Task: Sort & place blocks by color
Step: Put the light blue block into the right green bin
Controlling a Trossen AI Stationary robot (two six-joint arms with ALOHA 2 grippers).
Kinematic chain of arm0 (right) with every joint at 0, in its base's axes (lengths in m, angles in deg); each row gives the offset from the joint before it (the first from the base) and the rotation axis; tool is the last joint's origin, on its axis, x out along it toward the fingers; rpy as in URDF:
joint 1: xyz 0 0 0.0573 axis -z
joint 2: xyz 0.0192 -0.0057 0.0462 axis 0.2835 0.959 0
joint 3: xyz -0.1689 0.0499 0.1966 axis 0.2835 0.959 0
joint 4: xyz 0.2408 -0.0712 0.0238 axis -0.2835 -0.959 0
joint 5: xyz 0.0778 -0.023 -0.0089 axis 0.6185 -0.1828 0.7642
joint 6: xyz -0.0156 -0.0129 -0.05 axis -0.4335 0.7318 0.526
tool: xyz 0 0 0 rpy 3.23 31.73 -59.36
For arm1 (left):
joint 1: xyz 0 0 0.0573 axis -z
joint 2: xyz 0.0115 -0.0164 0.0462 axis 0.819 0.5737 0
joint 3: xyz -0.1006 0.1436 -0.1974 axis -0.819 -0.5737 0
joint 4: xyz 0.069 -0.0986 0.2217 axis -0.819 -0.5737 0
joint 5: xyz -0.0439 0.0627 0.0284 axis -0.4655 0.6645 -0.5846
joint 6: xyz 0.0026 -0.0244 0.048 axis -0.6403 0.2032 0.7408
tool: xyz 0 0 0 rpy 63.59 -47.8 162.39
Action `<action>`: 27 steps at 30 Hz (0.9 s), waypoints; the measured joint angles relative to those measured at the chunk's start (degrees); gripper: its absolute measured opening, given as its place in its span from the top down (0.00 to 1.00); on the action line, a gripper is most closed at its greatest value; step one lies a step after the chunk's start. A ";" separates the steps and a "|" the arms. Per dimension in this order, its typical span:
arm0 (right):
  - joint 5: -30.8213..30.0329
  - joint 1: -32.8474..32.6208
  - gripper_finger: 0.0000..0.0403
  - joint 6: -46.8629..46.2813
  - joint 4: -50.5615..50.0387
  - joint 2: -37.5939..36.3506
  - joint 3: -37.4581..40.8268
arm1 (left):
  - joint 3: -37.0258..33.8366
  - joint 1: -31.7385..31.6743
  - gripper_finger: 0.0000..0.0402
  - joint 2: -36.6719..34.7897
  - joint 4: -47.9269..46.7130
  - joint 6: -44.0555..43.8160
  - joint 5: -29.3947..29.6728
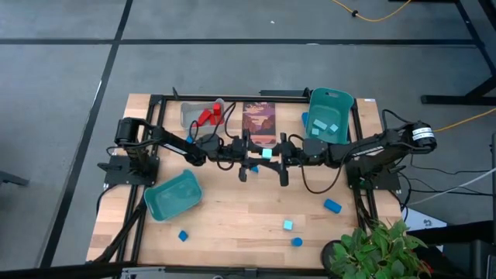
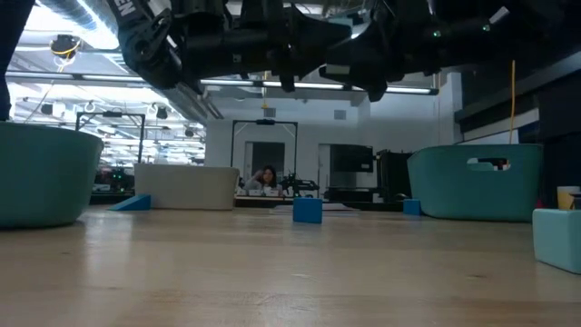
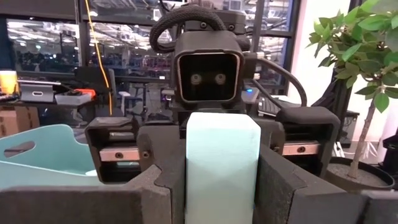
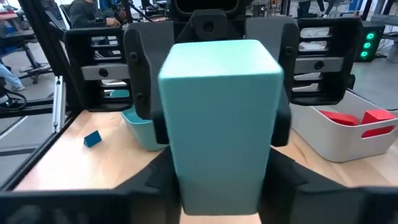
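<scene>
Wooden table (image 1: pixel 232 225): teal bin (image 1: pixel 172 195) at its front left; blue blocks (image 1: pixel 332 205) scattered to that bin's right.

A: How many bins (image 1: pixel 172 195)?
B: Three: two teal, one grey (image 1: pixel 194 114).
A: Loose blocks (image 1: pixel 332 205) on the table?
B: At least four, blue or cyan; red ones in the grey bin, too bunched to count.
A: Arms?
B: Two.

A cyan block (image 1: pixel 266 153) is held upright between both pincers above the counter's middle. Loose blue and cyan blocks (image 1: pixel 332 205) lie near the plant; red blocks (image 1: pixel 206 116) lie in the grey bin.
</scene>
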 joint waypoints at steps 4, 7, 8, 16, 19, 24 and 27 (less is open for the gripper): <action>-0.06 0.00 0.66 0.69 -0.51 -0.02 0.00 | 0.00 -0.02 0.69 0.00 -0.14 -0.11 0.03; 0.04 0.00 0.66 0.69 -0.59 -0.02 -0.02 | 0.00 -0.02 0.69 0.00 -0.14 -0.07 0.03; 0.06 0.00 0.66 0.73 -0.63 -0.02 -0.02 | 0.00 -0.02 0.68 0.00 -0.14 -0.16 0.06; 0.59 -0.04 0.66 0.84 -2.19 -0.02 -0.02 | 0.00 -1.73 0.49 -0.18 -0.68 -5.34 -3.95; 0.72 -0.09 0.66 0.86 -3.18 -0.02 -0.02 | 0.00 -2.58 0.45 -0.24 -1.29 -7.51 -6.36; 0.63 -0.06 0.66 0.94 -3.30 -0.02 0.00 | 0.00 -3.47 0.41 -0.28 -2.82 -8.52 -8.34; 0.68 0.22 0.66 1.01 -3.81 -0.31 0.00 | -0.03 -3.56 0.40 -0.34 -3.14 -8.48 -8.74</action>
